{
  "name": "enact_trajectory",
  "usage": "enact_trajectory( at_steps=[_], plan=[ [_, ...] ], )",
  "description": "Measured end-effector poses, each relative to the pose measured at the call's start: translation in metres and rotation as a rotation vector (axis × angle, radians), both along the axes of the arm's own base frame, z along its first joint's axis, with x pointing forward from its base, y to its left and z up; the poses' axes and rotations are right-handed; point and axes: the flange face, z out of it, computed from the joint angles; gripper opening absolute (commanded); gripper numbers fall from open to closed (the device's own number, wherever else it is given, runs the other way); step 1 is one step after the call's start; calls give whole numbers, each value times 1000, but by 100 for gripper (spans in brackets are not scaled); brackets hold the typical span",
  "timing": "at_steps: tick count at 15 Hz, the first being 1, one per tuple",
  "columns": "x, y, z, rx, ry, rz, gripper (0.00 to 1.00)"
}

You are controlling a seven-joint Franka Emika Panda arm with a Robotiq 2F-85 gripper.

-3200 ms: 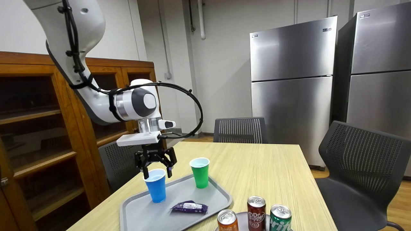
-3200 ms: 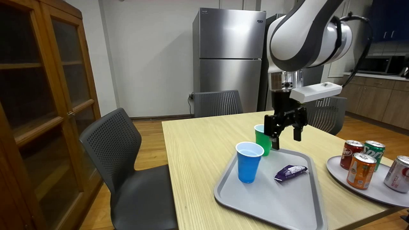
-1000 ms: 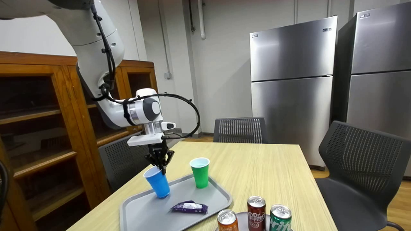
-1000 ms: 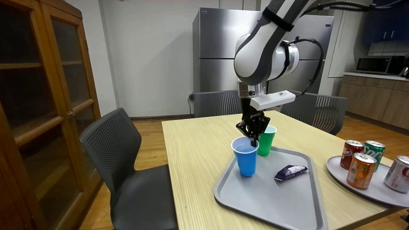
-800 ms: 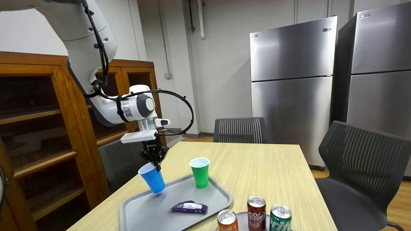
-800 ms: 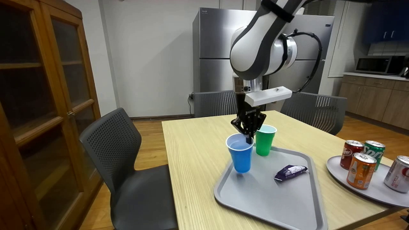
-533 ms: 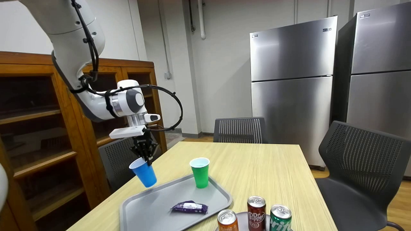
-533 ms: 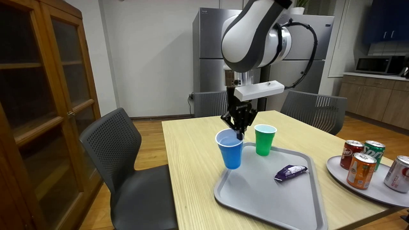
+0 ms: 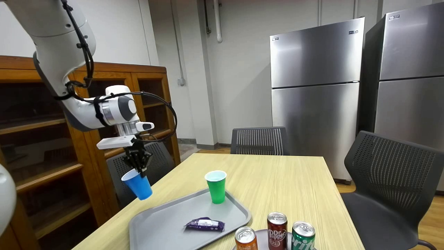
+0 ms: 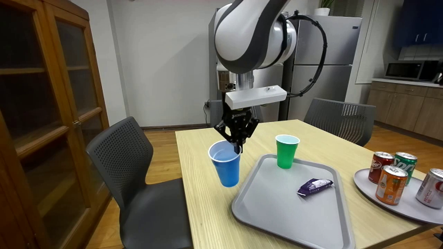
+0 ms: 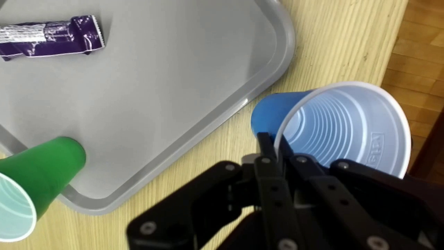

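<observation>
Table [image 10: 204, 193], wood-grain | tray [image 10: 287, 211] on it | gripper [image 11: 274, 140] clamped on rim of blue cup [image 10: 225, 169] (jaws mask part, wrist view), cup over table just beside tray, long axis slanted, mouth up and leaning away from tray | green cup [image 10: 286, 155] upright on tray | purple packet [image 10: 315, 187] on tray

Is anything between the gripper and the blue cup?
Nothing visible: the gripper pinches the rim of the blue cup. The green cup stands apart from it on the tray.
</observation>
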Motion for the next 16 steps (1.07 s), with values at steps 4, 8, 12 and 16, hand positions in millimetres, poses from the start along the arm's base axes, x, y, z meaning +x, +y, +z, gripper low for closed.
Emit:
enact_trajectory(
  at_steps=[4,8,12,16],
  plan=[
    [4,20,-9,5,0,-18,1],
    [13,31,-25,12,12,-39,1],
    [22,39,-38,25,25,-54,1],
    [28,47,-47,26,35,-55,37]
  ],
)
